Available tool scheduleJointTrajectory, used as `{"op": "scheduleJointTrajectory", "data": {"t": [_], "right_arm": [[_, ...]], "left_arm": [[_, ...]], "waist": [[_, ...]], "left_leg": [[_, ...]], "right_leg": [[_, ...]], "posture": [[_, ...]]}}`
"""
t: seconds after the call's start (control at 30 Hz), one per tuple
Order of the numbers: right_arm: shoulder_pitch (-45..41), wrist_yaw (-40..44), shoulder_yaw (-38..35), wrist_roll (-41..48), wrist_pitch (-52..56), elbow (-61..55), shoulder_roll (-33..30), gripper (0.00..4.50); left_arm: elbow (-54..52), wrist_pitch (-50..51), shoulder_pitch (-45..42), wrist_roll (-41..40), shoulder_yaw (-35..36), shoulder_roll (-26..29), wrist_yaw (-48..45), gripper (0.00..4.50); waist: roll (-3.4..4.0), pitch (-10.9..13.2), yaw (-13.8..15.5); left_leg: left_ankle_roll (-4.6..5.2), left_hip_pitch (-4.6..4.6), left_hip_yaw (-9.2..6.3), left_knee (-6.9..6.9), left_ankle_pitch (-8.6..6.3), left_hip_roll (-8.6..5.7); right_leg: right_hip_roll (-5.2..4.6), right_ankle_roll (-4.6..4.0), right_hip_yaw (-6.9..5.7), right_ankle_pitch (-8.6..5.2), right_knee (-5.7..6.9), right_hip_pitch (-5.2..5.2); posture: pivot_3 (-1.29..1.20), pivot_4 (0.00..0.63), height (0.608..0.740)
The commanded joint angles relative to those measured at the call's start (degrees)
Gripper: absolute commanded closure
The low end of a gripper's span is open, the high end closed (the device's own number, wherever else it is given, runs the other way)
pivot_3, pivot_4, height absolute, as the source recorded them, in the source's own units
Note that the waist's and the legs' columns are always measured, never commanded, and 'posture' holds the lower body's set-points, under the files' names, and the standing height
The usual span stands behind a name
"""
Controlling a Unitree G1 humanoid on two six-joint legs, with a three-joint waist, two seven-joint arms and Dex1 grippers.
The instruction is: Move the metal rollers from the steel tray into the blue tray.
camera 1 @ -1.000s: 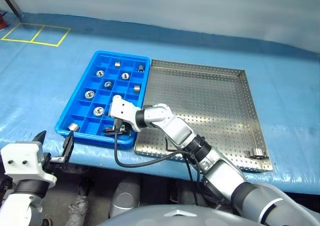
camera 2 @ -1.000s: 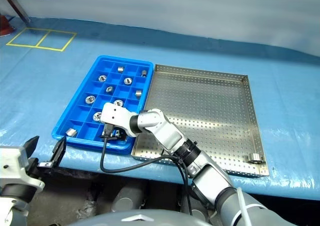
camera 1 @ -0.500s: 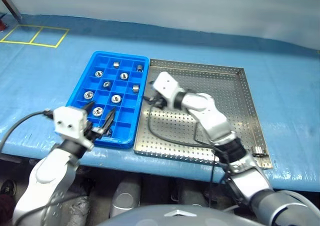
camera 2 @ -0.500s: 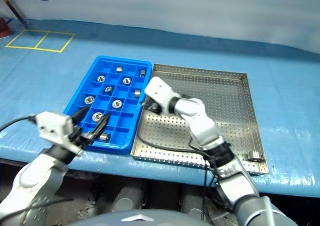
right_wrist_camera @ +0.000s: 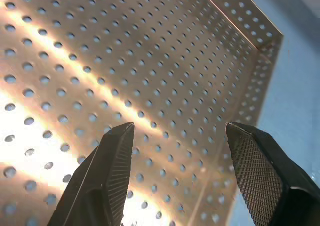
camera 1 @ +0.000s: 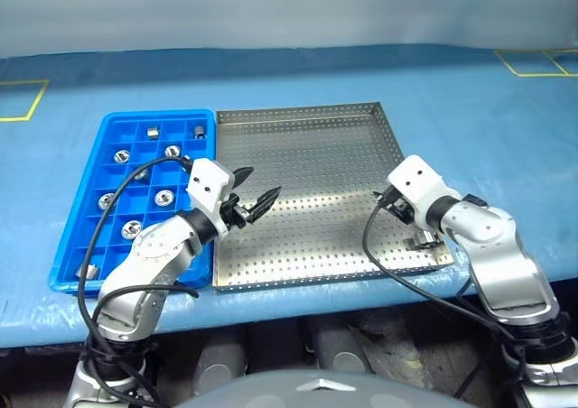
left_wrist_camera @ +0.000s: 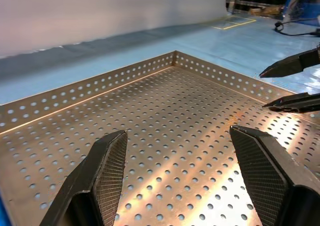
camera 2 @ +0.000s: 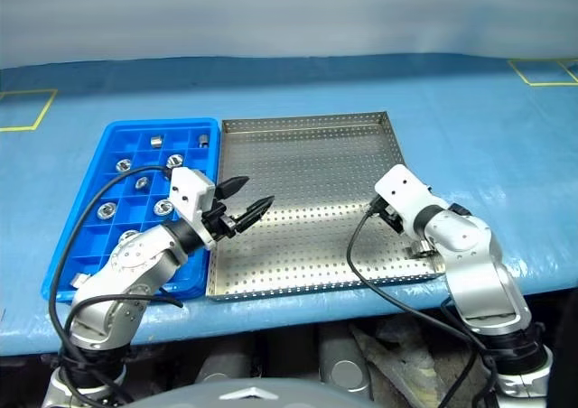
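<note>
No writing or label can be read on anything. The left end effector (camera 1: 256,194) hovers spread and empty over the left edge of the steel tray (camera 1: 316,155), and the right end effector (right_wrist_camera: 180,171) is spread and empty over that tray's near right corner, beside one roller (camera 1: 422,239). The other rollers (camera 1: 163,197) sit in compartments of the blue tray (camera 1: 68,255), which touches the steel tray's left side on the blue surface (camera 1: 506,128).

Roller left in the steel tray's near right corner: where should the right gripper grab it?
Probably pinch its curved side wall from above, approaching from the tray's middle: the roller lies near the rim of the steel tray, partly hidden behind the open right gripper.
</note>
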Motion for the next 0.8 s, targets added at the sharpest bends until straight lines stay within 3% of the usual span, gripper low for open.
{"op": "scheduleJointTrajectory", "data": {"t": [0.03,0.17,0.27,0.5,0.8], "right_arm": [[2.4,2.3,-1.4,-2.3,-2.1,-4.3,-6.8,1.41],[5.0,10.5,0.2,-2.9,-10.7,-4.3,-18.8,1.41],[3.3,13.7,1.5,-2.9,-14.7,-2.1,-22.9,1.41],[-1.5,19.7,4.6,-3.7,-20.7,2.9,-25.5,1.41],[-2.3,25.1,6.9,-6.2,-23.4,7.1,-26.7,1.41]], "left_arm": [[-0.1,-1.8,-0.9,0.3,-0.6,-0.3,-1.0,0.91],[1.1,-2.4,-1.3,0.6,-1.1,-0.8,-1.6,0.91],[1.9,-2.9,-1.5,1.0,-1.2,-1.1,-1.9,0.91],[1.2,-3.3,0.0,1.4,-0.8,-1.4,-1.3,0.91],[-0.2,-3.4,1.8,1.4,-0.2,-1.0,-0.3,0.91]], "waist": [[0.0,0.0,-0.4],[0.01,0.0,-1.1],[-0.03,0.0,-2.0],[-0.06,0.0,-2.7],[-0.06,0.0,-1.7]], "left_leg": [[0.03,0.0,0.04,0.01,-0.01,-0.03],[0.19,0.02,0.27,0.16,-0.03,-0.08],[0.25,0.04,0.34,0.29,-0.04,-0.06],[0.36,0.07,0.52,0.35,-0.03,-0.09],[0.48,0.05,0.58,0.35,-0.1,-0.11]], "right_leg": [[-0.01,0.08,0.06,-0.04,-0.01,0.01],[-0.02,0.22,0.33,-0.11,-0.03,0.01],[0.0,0.35,0.4,-0.05,-0.05,0.05],[0.01,0.71,0.7,0.19,-0.04,0.03],[-0.03,0.53,0.81,0.33,-0.06,0.0]], "posture": [[-0.25,0.15,0.74],[-0.26,0.15,0.74],[-0.26,0.15,0.74],[-0.22,0.15,0.74],[-0.19,0.15,0.74]]}}
